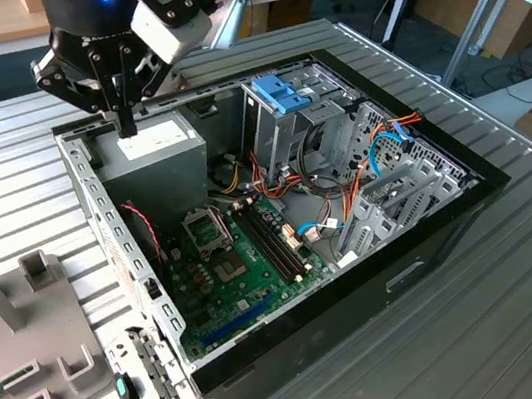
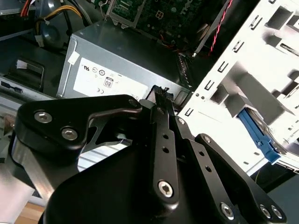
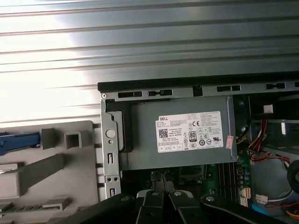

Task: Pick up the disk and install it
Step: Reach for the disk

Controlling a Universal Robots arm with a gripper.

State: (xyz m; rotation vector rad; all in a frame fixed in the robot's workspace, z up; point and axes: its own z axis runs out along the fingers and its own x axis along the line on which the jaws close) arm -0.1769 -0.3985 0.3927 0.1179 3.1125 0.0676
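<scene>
- The gripper (image 1: 125, 127) hung clenched on nothing over the power supply (image 1: 162, 150), by the rim of the case (image 1: 94, 201).
- The disk (image 3: 18, 141), blue rail showing, lay on the grey fixture (image 3: 70, 158) outside that rim, well apart.

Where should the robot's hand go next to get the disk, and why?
Probably sideways, off the black computer case toward the grey plastic fixture, where the disk shows its blue plastic rail. The black gripper hangs empty, jaws closed, over the grey box-shaped power supply, away from the disk.
</scene>
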